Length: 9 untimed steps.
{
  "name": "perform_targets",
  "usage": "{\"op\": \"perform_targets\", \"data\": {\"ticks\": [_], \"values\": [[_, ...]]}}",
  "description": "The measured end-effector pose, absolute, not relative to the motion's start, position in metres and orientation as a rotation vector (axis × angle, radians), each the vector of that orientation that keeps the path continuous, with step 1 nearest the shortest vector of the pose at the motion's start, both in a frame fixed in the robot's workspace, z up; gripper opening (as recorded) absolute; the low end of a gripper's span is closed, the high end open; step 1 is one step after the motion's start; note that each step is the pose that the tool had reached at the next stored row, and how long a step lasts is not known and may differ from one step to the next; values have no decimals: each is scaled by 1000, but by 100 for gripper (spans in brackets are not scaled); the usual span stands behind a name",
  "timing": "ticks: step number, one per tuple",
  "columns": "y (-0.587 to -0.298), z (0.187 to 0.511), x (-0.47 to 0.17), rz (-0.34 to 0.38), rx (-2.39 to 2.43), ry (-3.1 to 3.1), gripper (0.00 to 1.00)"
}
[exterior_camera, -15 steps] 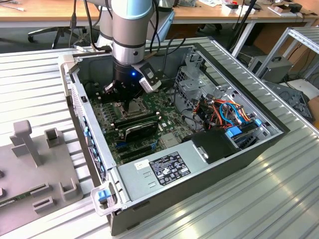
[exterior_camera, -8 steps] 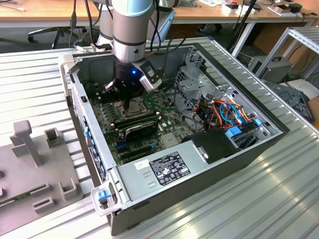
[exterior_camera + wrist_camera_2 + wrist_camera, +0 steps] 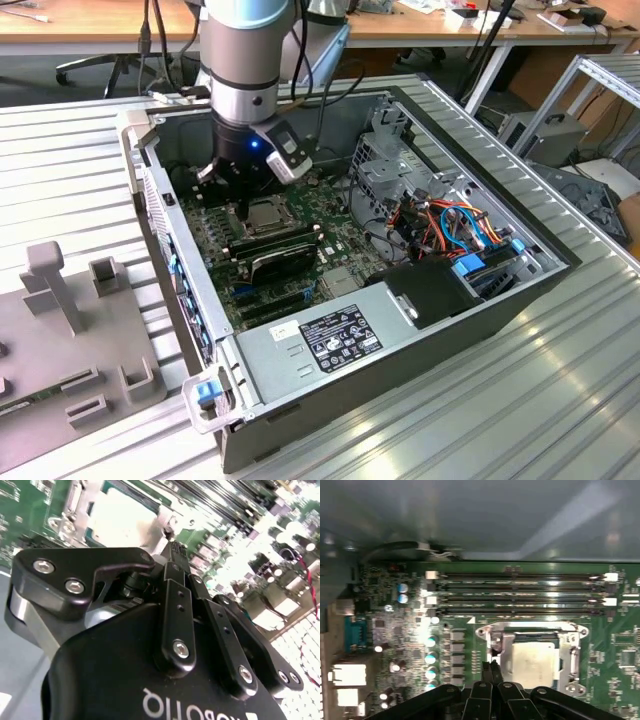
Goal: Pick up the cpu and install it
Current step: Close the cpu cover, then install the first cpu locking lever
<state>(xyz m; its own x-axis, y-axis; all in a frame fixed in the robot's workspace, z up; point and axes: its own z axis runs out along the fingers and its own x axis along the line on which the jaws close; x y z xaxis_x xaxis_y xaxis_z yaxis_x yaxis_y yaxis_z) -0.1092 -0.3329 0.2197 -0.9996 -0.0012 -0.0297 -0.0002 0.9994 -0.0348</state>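
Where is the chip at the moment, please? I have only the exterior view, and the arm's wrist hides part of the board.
Observer: In the first wrist view the cpu lies flat within the metal socket frame, silver top up.
Operator: Thank you. Is the gripper holding anything?
Observer: No. In the first wrist view the gripper has its tips closed together with nothing between them.
Operator: And where are the tips?
Observer: In the second wrist view they sit beside the frame's edge, off the cpu's top.
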Motion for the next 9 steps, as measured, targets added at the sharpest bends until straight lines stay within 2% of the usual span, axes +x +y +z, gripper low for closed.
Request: {"op": "perform_targets", "data": {"ticks": [6,9], "values": [[-331,222,-121,-54,-1,3107,11],[-327,236,-124,-54,-1,3106,11]]}}
